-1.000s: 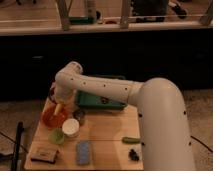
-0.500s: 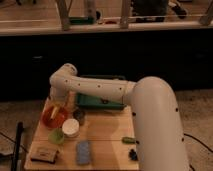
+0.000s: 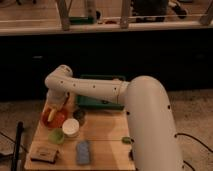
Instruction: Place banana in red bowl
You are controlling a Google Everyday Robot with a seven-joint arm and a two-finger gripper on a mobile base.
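The gripper, shut on the toy banana, hovers over the shallow orange-red bowl; the pale-yellow toy banana may clip the rim and spill out.

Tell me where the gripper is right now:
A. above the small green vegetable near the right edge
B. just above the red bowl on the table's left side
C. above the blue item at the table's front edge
B: the gripper hangs right at the red bowl on the left of the table, far from the blue item and the green vegetable.
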